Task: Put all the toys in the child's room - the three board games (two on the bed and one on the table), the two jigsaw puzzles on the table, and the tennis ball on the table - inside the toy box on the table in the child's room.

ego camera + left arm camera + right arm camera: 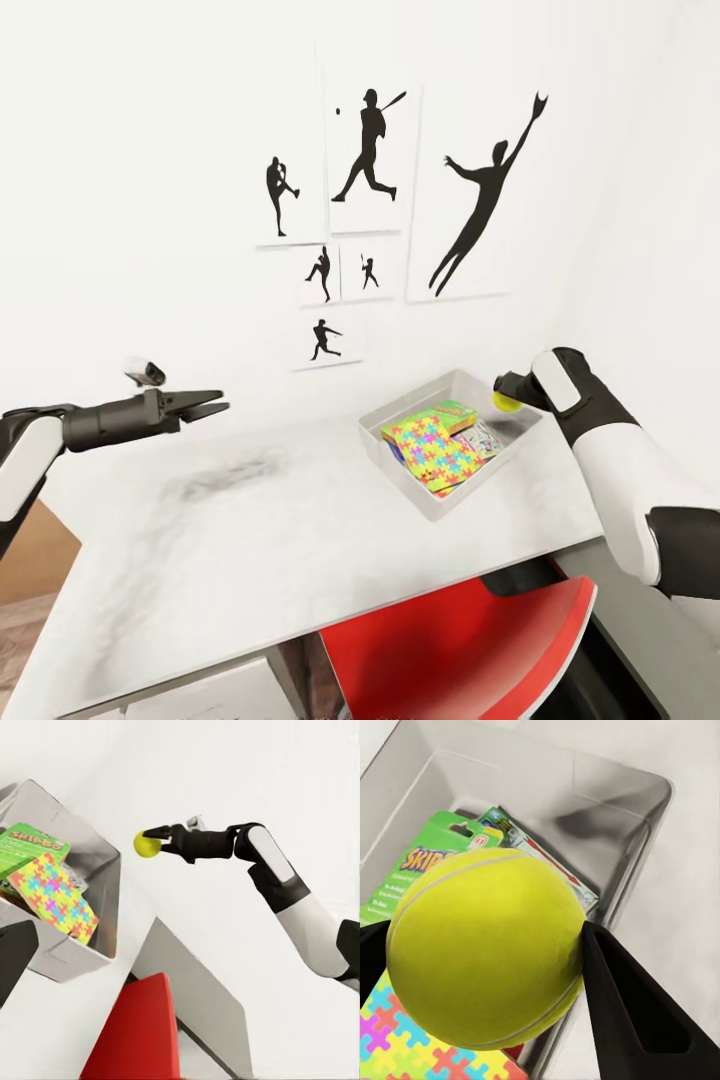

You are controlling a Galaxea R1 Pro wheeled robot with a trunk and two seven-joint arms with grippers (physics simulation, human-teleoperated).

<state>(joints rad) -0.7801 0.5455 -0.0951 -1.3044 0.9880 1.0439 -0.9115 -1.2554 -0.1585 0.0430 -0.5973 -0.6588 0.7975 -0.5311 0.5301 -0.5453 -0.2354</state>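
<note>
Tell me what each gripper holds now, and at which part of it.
The right gripper holds the ball, one finger on each opposite side, above the box. The left gripper holds nothing.

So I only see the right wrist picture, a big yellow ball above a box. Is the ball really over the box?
Observer: From the head view, the ball hangs above the box's far right rim, gripped by the right tool.
Operator: What does the other arm do?
Observer: The left tool hovers above the table, away from the box, gripping nothing.
Operator: Anything under the table?
Observer: A red chair sits tucked at the near edge.
</note>
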